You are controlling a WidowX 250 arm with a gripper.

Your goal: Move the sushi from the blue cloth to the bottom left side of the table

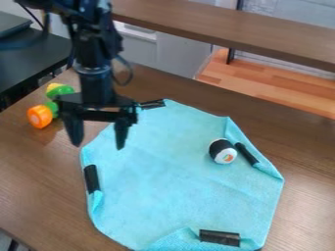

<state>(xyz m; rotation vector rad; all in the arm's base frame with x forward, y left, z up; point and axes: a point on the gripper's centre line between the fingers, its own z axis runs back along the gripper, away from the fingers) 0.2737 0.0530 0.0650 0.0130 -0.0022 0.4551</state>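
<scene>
- Currently, in the camera view, the black end effector [97, 143] hangs down in the upper left part of the picture, its two fingers spread well apart with nothing held between them.
- One finger shows against the brown surface [36, 171], the other against the left part of the blue cloth [170, 186].
- The sushi [223, 151], a toy roll with a dark wrap, lies on the cloth toward its right side, well apart from the end effector; its white end, with an orange and green centre, faces the camera.
- Just beside the sushi, a black strip [247, 153] lies slantwise along the cloth's right edge.
- More black strips sit around the cloth: a far strip [152, 104] close to the arm, a left strip [91, 178] and a near strip [220, 238].
- The cloth's edge is folded over in places, notably by the left and near strips.
- Left of the arm, near the surface's far left edge, lie an orange and green toy [40, 116] and a green and yellow toy [59, 89].
</scene>
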